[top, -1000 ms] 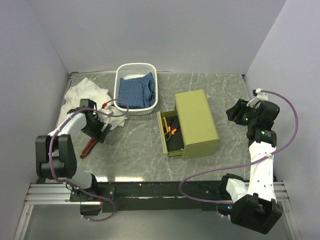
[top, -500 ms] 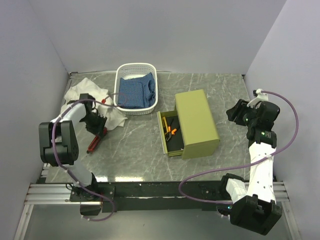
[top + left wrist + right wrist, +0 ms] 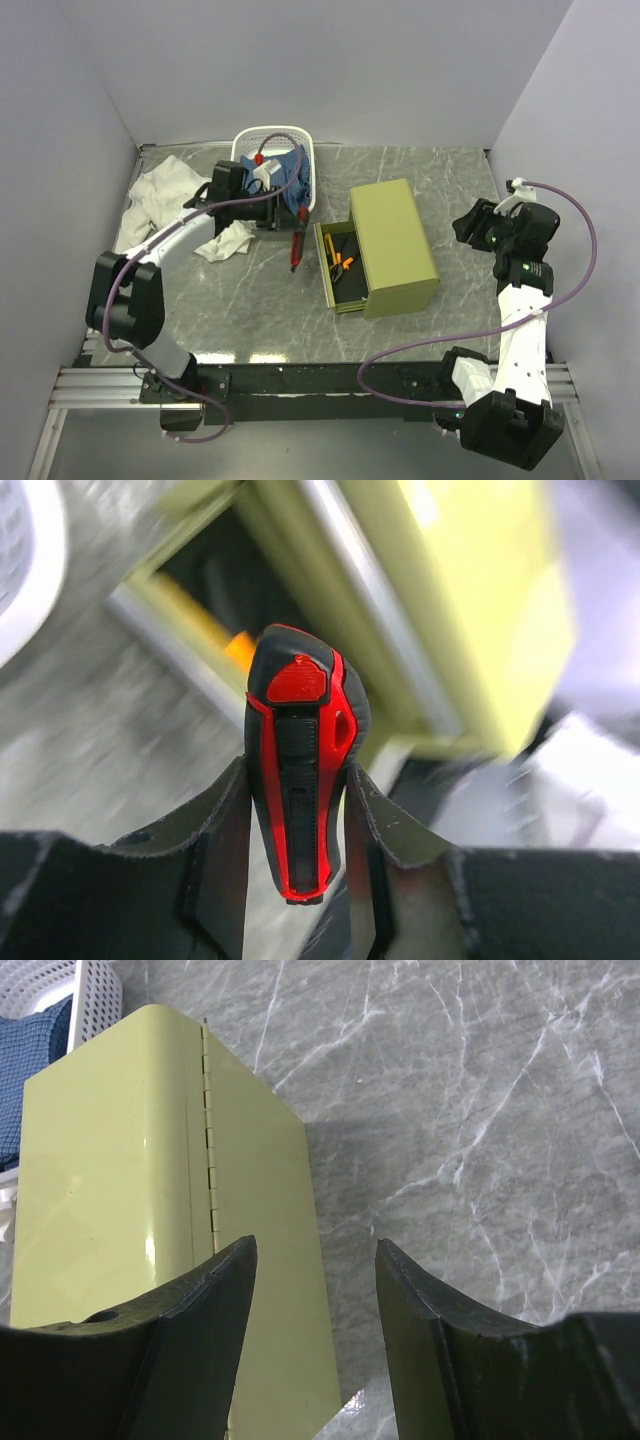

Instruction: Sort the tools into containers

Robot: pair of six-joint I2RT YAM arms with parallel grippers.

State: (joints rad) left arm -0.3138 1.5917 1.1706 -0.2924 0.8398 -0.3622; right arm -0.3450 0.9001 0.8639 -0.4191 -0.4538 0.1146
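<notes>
My left gripper (image 3: 286, 216) is shut on a red-and-black tool handle (image 3: 296, 248), held above the table between the white perforated basket (image 3: 247, 140) and the olive-green drawer chest (image 3: 395, 240). In the left wrist view the handle (image 3: 298, 770) is clamped between both fingers (image 3: 225, 825), with the open drawer blurred behind it. The drawer (image 3: 326, 272) is pulled out to the left and holds orange-handled tools (image 3: 344, 262). My right gripper (image 3: 470, 226) is open and empty, hovering right of the chest (image 3: 120, 1190).
A white cloth (image 3: 165, 190) lies at the far left, with a fold of it (image 3: 226, 241) near my left arm. Blue fabric (image 3: 288, 170) fills the basket. Purple cables loop off both arms. Walls close in the table on three sides.
My left arm has swung right from the cloth toward the drawer, lifting the red-and-black tool off the table and carrying it along. The right arm has not moved.
</notes>
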